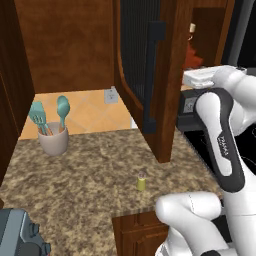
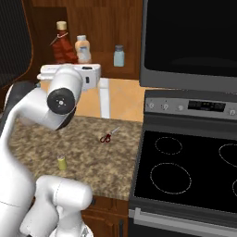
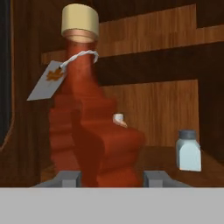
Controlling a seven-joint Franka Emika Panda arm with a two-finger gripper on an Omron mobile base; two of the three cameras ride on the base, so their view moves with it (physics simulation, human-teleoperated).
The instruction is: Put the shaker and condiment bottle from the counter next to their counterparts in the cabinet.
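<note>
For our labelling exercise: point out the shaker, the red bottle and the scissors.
shaker (image 1: 141, 182), left base view, its yellow-green body.
red bottle (image 3: 94, 140), hand view, its lumpy body.
scissors (image 2: 108, 136), right base view, near the red handles.

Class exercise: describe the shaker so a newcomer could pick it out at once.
Start at the speckled granite counter below the open cabinet door. Near its front edge stands the shaker, alone. It is a tiny yellow-green cylinder with a grey cap, far smaller than the utensil crock behind it.
</note>
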